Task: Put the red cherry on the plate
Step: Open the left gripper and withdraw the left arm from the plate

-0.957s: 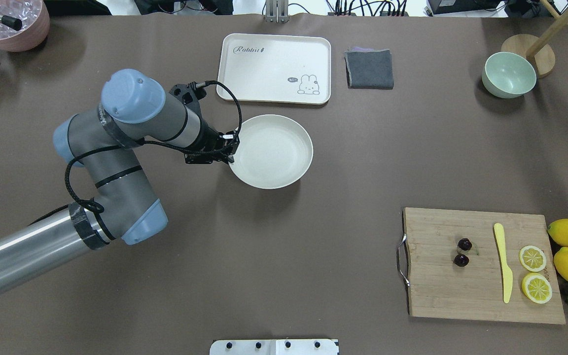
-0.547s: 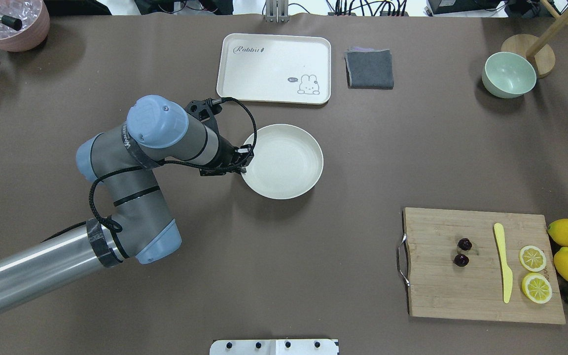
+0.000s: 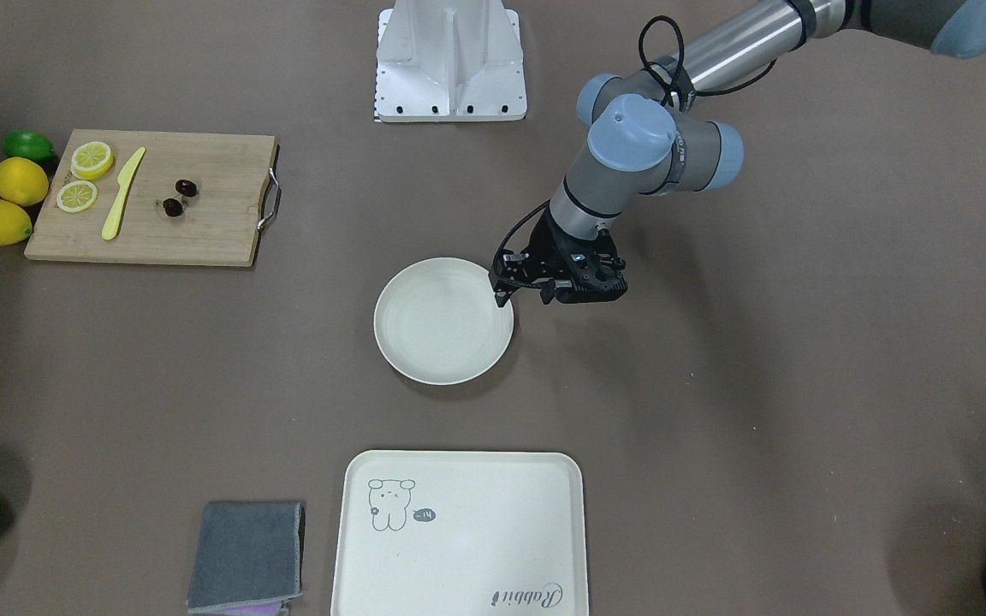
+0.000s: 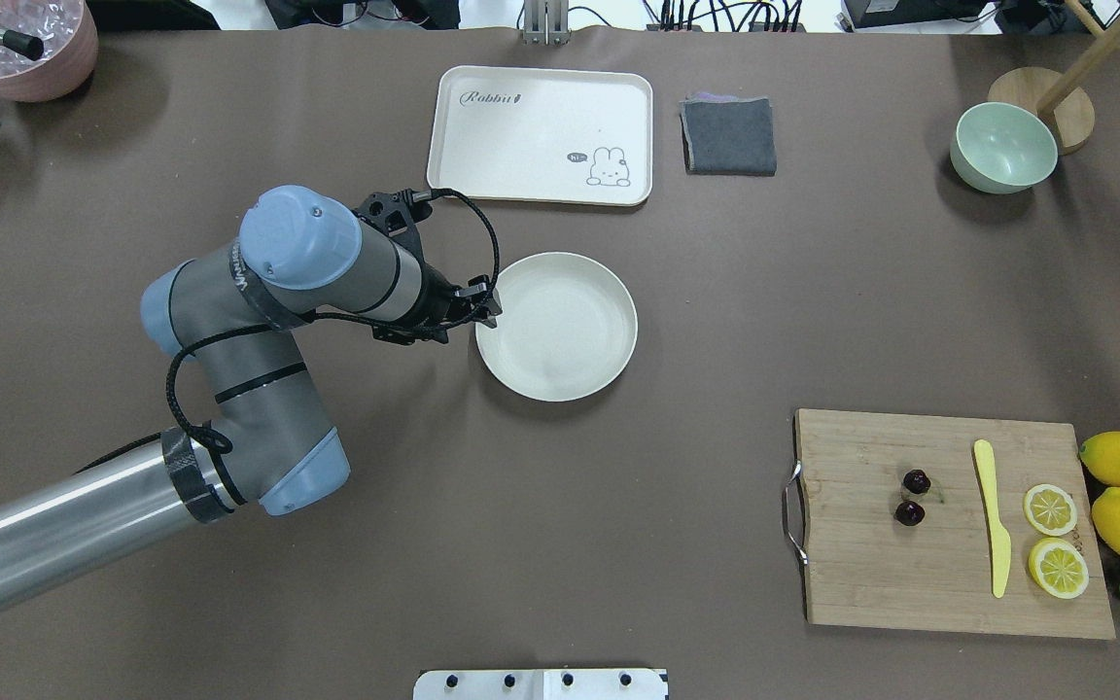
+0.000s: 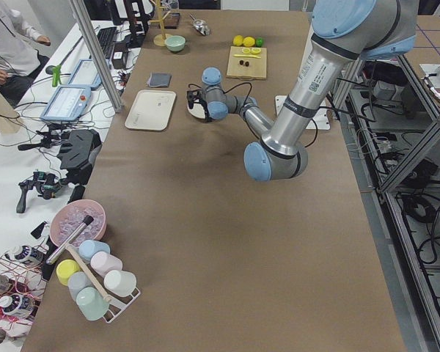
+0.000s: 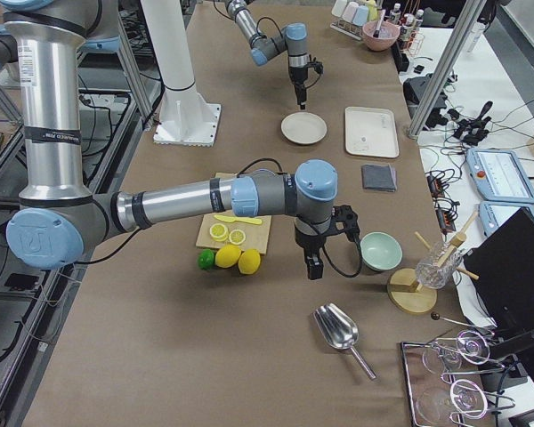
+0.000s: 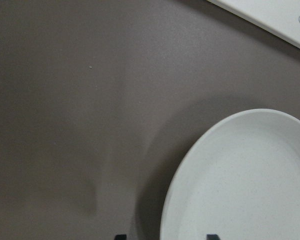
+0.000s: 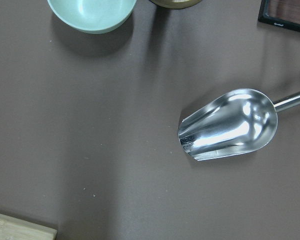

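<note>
Bamboo cutting board (image 4: 871, 574) at the lower right of the overhead view carries the red cherry (image 4: 913, 497), a dark glossy pair lying left of a yellow plastic knife (image 4: 993, 515) and two lemon slices (image 4: 1049, 509). Well apart from them, near centre frame, the round cream plate (image 4: 579, 331) sits on the brown table (image 4: 618, 506). The left gripper (image 4: 485, 313) hangs at the plate's left rim, jaws spread, one finger either side of the rim. The right gripper (image 6: 314, 267) hovers near a pale green bowl (image 6: 381, 251) and a metal scoop (image 6: 338, 331); I cannot tell its jaw width.

Red cherry (image 4: 916, 481) on cutting board (image 4: 871, 583) (plate (image 4: 579, 321) well apart).
</note>
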